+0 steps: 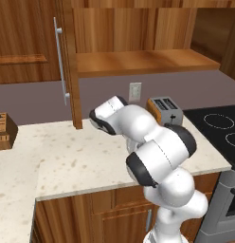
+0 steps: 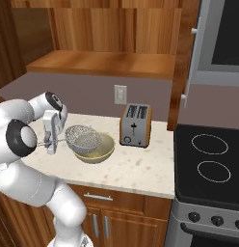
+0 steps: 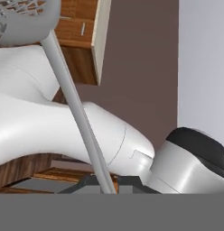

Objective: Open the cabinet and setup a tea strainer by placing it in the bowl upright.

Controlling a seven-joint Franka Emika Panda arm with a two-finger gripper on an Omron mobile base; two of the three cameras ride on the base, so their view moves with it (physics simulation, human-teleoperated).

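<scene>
My gripper (image 2: 50, 143) is shut on the thin handle of the tea strainer (image 2: 83, 136), a grey mesh dish held over the left side of the olive-tan bowl (image 2: 101, 152) on the counter. Whether the mesh touches the bowl I cannot tell. In the hand view the strainer handle (image 3: 73, 106) runs from between my gripper (image 3: 105, 187) up to the mesh at the top left. The cabinet (image 1: 138, 61) stands open, its door (image 1: 68, 57) swung out with its silver bar handle (image 1: 59, 59) showing, its shelf (image 2: 107, 63) bare. My arm hides the bowl in the left base view.
A silver toaster (image 2: 135, 125) stands just right of the bowl, also seen as the toaster (image 1: 164, 109) behind my arm. A black stovetop (image 2: 210, 161) lies to the right. A knife block (image 1: 4, 131) sits at the counter's far left. The speckled counter (image 1: 67, 156) spreads left of my arm.
</scene>
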